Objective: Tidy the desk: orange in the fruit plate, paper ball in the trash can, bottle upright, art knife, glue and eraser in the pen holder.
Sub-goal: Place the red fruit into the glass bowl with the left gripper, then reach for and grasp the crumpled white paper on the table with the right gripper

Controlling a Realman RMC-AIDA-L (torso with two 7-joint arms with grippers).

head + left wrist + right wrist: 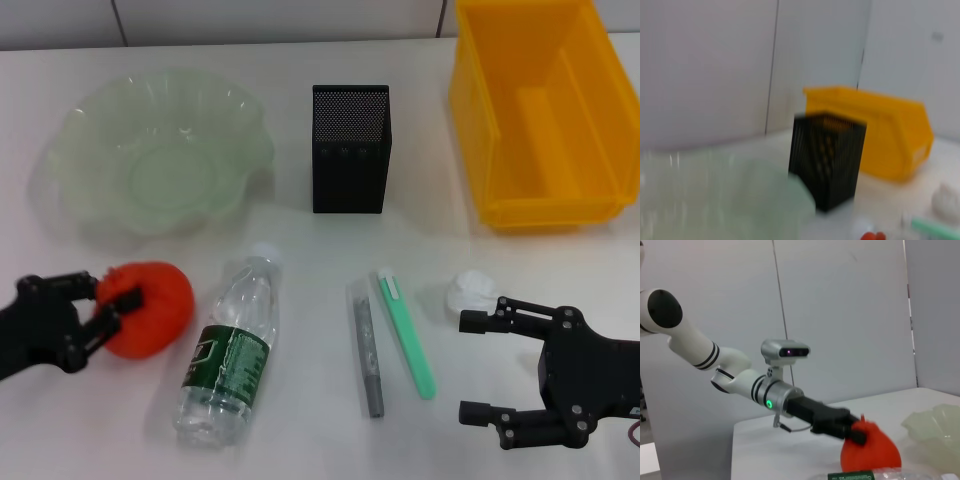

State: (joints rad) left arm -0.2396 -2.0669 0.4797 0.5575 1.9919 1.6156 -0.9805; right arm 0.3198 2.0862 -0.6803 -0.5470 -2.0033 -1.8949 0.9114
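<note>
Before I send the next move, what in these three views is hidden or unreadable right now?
- Eraser: not found in any view.
- Left gripper on the orange: head view shows fingers at its near side; the contact is in view.
- Bottle: right wrist view's lower edge cuts it off.
- Fruit plate and pen holder: blurred in left wrist view.
- Paper ball: right gripper open beside it.

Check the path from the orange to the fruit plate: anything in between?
Nothing visible. The left hand is closed on the orange; the fruit plate lies just beyond it over bare table. The bottle lies beside the orange, off that line.
</note>
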